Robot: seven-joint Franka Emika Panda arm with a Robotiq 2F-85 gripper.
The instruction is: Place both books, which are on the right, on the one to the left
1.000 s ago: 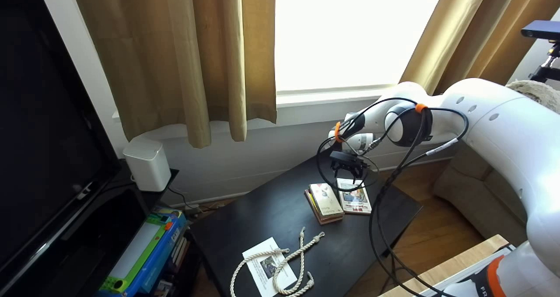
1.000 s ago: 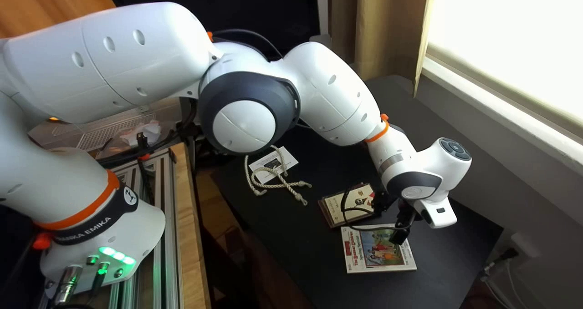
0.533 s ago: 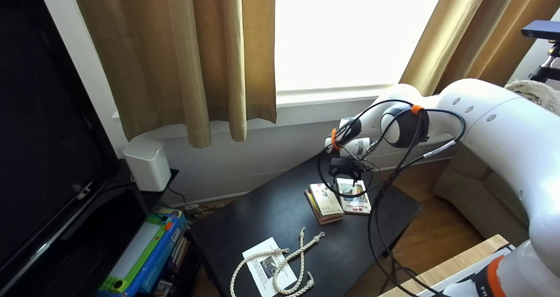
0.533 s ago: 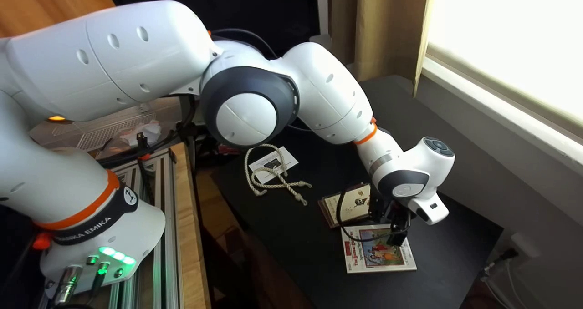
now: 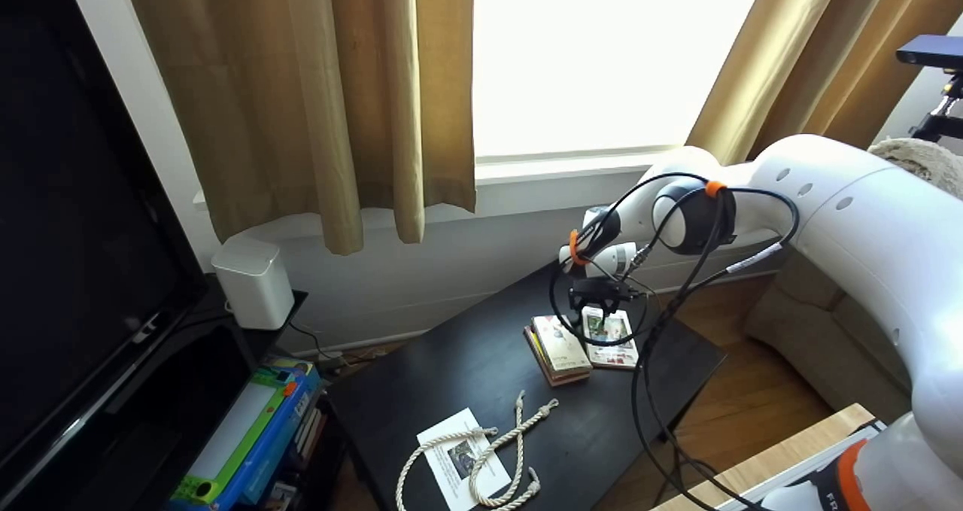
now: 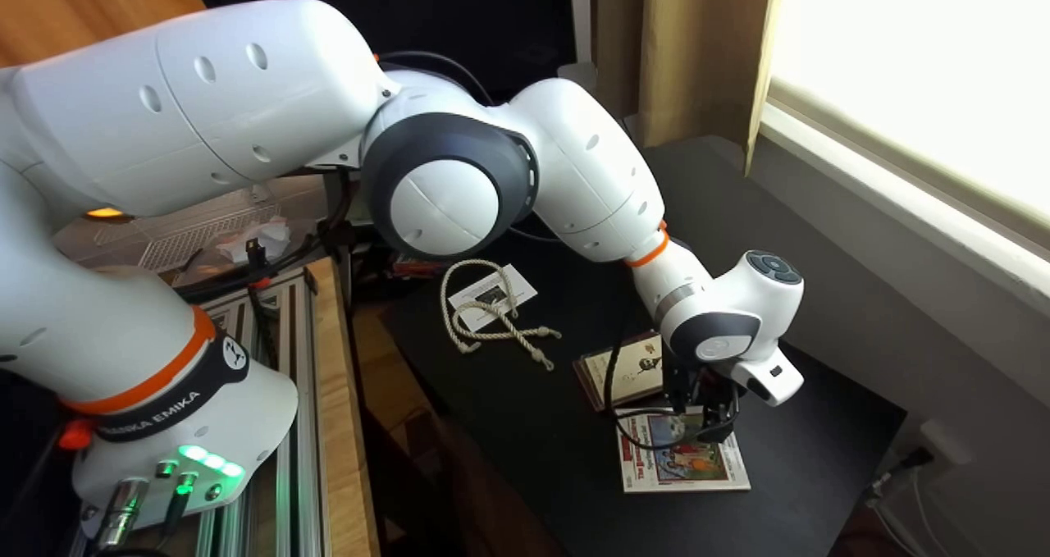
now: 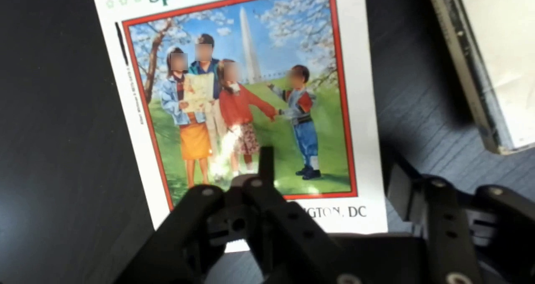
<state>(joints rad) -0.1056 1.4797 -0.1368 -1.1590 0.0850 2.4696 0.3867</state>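
The spread gripper [image 7: 332,175] overhangs a glossy book [image 7: 259,108] lettered "Spring" and "DC", between stacked books [image 5: 560,344] and the desk's [image 5: 466,368] corner.

Flat on the tabletop [image 5: 451,368]: a white-bordered book [image 7: 259,108], cover up, painted figures framed in red; just beside, farther from the right corner in both exterior views, an uneven, cream-topped pile of books [image 5: 560,345].
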